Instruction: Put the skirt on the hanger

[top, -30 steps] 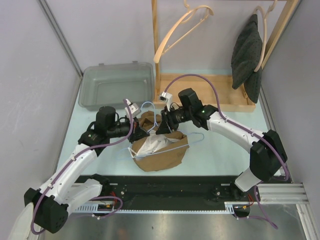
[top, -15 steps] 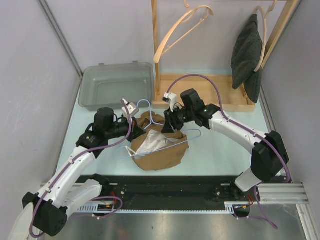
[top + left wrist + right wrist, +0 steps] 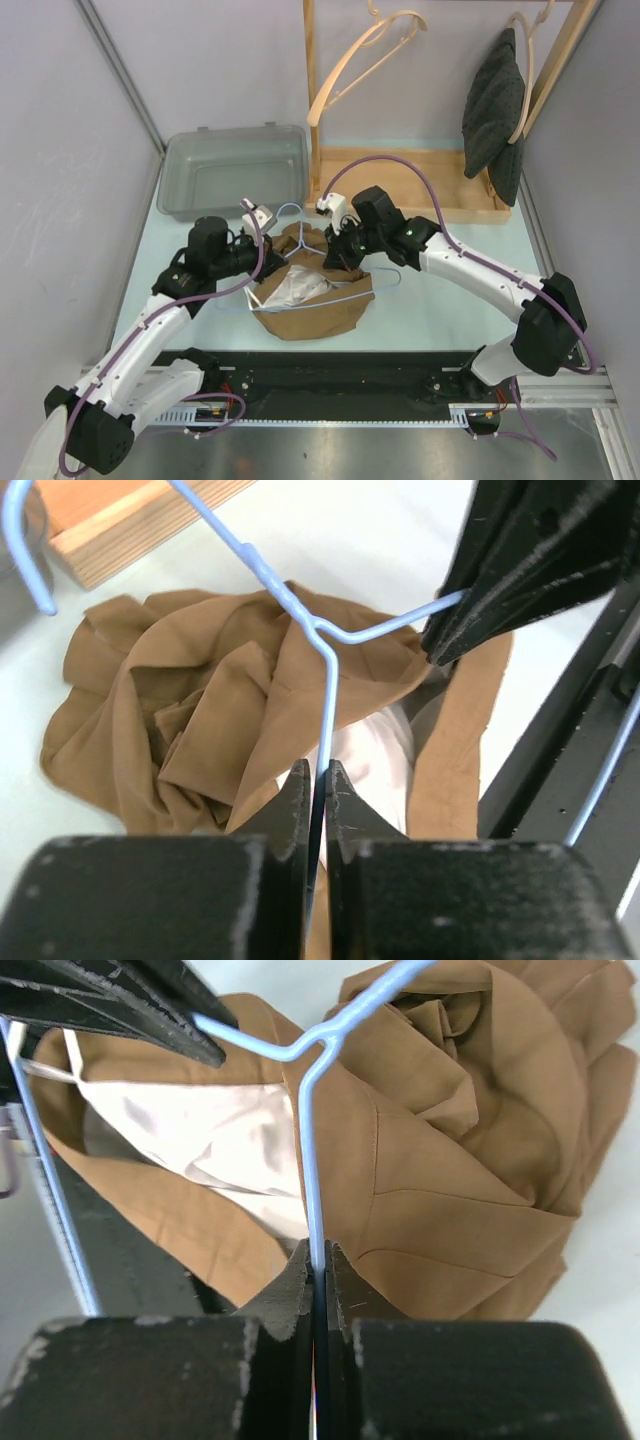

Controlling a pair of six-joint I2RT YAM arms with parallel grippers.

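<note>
The skirt (image 3: 312, 305) lies crumpled on the table (image 3: 440, 300) at near centre, with its pale lining showing. Just over it, the left gripper (image 3: 318, 783) is clamped on one wire shoulder of the blue hanger (image 3: 308, 1160) and the right gripper (image 3: 318, 1258) pinches the other. This probably steadies the frame from both sides so the fabric can be worked on. The skirt sits beneath and between both grippers and is not yet hung. The wooden rack (image 3: 460, 195) stands beyond.
</note>
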